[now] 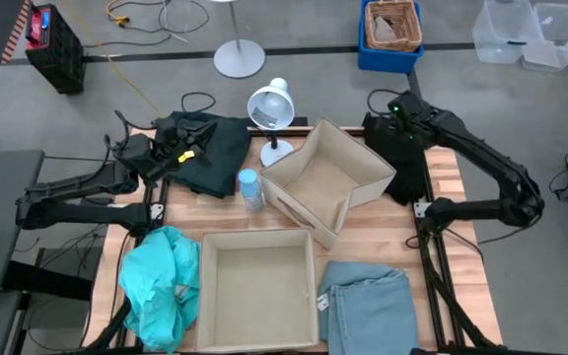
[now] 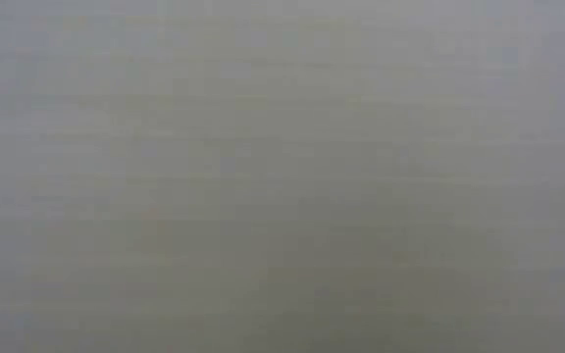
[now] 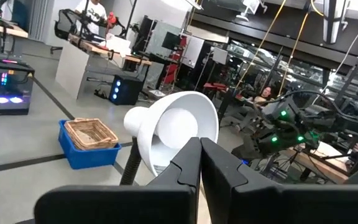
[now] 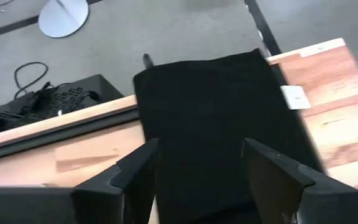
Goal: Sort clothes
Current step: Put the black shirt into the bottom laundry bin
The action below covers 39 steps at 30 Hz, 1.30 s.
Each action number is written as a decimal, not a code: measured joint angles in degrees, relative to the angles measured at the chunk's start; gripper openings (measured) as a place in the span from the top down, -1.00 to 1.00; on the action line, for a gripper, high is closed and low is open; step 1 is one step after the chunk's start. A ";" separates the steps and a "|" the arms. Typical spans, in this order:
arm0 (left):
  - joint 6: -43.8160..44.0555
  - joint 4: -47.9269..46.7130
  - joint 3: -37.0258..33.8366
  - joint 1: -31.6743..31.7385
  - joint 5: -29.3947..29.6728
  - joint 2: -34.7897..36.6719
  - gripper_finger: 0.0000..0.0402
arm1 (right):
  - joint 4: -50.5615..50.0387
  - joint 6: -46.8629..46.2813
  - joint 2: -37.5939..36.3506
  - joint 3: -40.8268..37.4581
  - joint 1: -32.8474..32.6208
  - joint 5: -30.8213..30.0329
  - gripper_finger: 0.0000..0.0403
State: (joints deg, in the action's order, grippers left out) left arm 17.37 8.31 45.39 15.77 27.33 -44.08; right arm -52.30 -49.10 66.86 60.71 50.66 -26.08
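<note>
Right end effector has its 2 fingers spread wide, holding nothing, poised over the black garment at the worktop's 2 o'clock corner; in the high view the right end effector sits at that same corner over the black cloth. Left end effector has its fingers pressed together with nothing between them, pointing level toward a white lamp; in the high view it hovers at 10 o'clock over the dark green garment.

Turquoise garment is bunched at 8 o'clock, lying just inside the worktop edge. Pale blue garment lies flat at 5 o'clock. 2 beige fabric boxes sit between them: 1 upright at 6 o'clock, 1 tipped at an angle near centre, toward 1 o'clock. The lamp stands at 12 o'clock, a small blue-capped bottle just beside the green garment. Low view is a blank grey, nothing readable.
</note>
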 joint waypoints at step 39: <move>3.51 -0.01 0.00 -0.57 -1.33 -0.01 0.96 | 15.09 2.22 34.08 0.07 7.05 9.99 -0.21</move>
State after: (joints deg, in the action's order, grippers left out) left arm 20.89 8.29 45.39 15.20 26.00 -44.10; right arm -37.21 -46.88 100.94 60.77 57.71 -16.08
